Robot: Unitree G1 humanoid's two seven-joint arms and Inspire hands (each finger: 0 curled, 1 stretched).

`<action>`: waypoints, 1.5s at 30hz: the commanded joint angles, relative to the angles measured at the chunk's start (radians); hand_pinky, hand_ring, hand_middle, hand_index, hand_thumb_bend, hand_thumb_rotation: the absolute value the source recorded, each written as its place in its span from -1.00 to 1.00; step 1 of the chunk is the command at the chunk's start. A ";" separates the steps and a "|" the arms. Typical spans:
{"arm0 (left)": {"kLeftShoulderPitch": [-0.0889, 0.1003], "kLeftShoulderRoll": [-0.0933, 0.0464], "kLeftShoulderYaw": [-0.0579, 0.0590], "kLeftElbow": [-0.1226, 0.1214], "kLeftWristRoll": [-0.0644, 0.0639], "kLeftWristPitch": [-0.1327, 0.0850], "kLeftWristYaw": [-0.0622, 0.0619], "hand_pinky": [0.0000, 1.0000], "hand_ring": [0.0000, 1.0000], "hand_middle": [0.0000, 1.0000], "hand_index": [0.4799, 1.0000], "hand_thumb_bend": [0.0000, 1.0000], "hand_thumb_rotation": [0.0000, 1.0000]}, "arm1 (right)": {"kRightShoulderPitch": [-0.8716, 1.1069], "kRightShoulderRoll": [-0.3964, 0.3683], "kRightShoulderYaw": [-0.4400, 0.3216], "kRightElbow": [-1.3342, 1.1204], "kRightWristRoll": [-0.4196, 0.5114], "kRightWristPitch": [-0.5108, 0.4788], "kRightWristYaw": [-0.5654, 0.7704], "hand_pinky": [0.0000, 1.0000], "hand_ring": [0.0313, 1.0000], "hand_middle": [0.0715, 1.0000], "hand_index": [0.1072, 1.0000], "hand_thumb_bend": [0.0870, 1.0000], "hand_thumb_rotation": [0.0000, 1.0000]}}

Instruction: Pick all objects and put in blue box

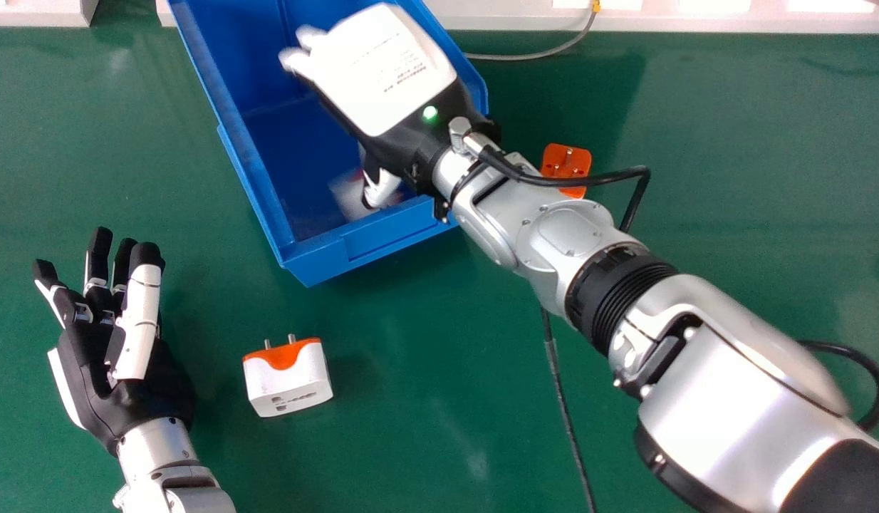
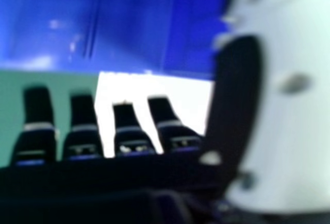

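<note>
OK, R hand point(image 1: 389, 78) over blue box point(image 1: 393, 235), prob. plug point(image 1: 348, 195) inside.

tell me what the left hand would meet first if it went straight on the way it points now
The left hand points across the green table, left of the blue box; the way looks free until, probably, the white ledge at the far edge, though the hand's height is hard to judge.

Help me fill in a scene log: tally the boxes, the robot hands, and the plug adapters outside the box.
Boxes: 1 (blue box)
Robot hands: 2 (left robot hand, right robot hand)
Plug adapters outside the box: 2 (white-and-orange adapter, orange adapter)
Total: 5
</note>
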 commanded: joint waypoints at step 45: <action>-0.011 0.005 -0.007 0.000 -0.006 -0.005 -0.010 0.67 0.76 0.79 0.53 0.39 -0.85 | 0.057 -0.434 -0.221 -0.077 0.247 -0.148 0.599 1.00 1.00 1.00 1.00 1.00 0.31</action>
